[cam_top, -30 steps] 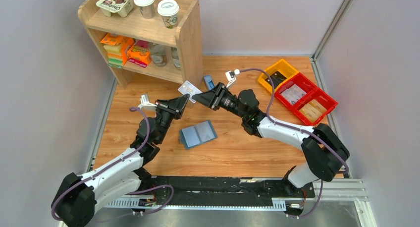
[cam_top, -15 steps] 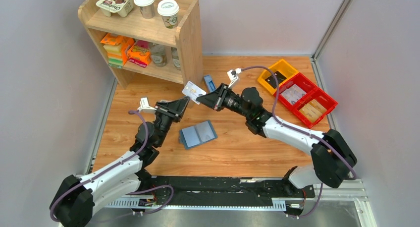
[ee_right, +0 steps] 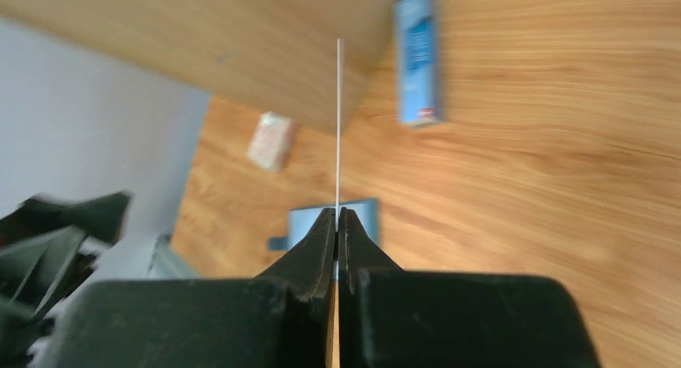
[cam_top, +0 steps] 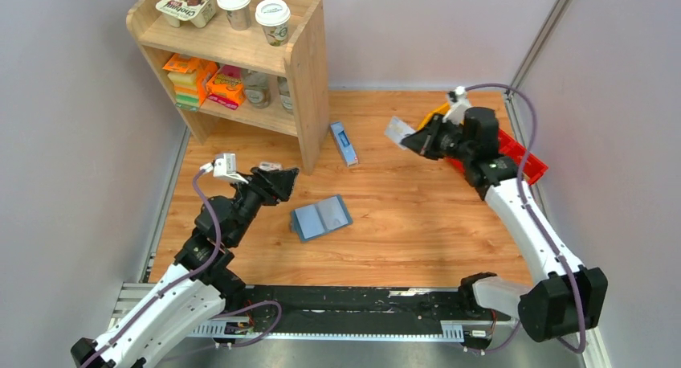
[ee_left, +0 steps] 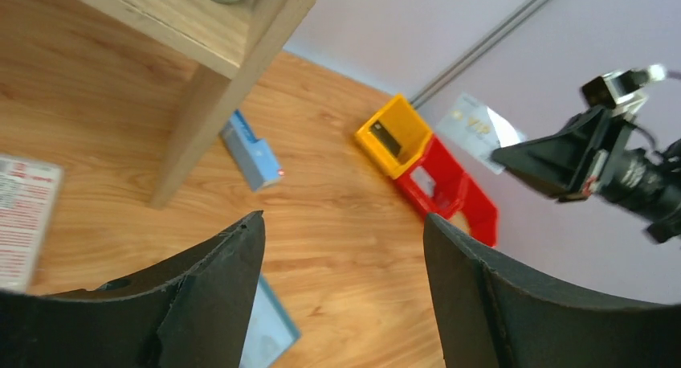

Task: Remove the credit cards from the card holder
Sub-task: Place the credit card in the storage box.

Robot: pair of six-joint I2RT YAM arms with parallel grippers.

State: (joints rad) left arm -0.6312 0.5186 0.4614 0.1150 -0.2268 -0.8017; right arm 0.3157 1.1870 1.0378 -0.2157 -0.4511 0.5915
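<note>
Right hand [cam_top: 408, 141]: the fingers were pressed together on one edge of a credit card [cam_top: 397, 132], which was held in the air and stuck out past the fingertips.
Left hand [cam_top: 283, 177]: the fingers stood apart with nothing between them, raised above the counter [cam_top: 401, 223].
Card holder [cam_top: 321, 218]: it lay open and flat on the counter, near the left hand's fingertips on the side toward the right arm, and well apart from the right hand.
Bins: a yellow bin [ee_left: 391, 133] and a red bin [ee_left: 450, 193] sat just beside and below the right hand, far from the left.
Blue box [cam_top: 343, 143]: it lay on the counter between the two hands, touched by neither.
Done, as judged: at least one card was out of the holder and gripped by the right hand.
Left, as judged: this card had yet to be set down, likely by the bins. It could not be told whether the holder's pockets kept more cards. If so, the free left hand was the nearer one to steady or draw from it.
</note>
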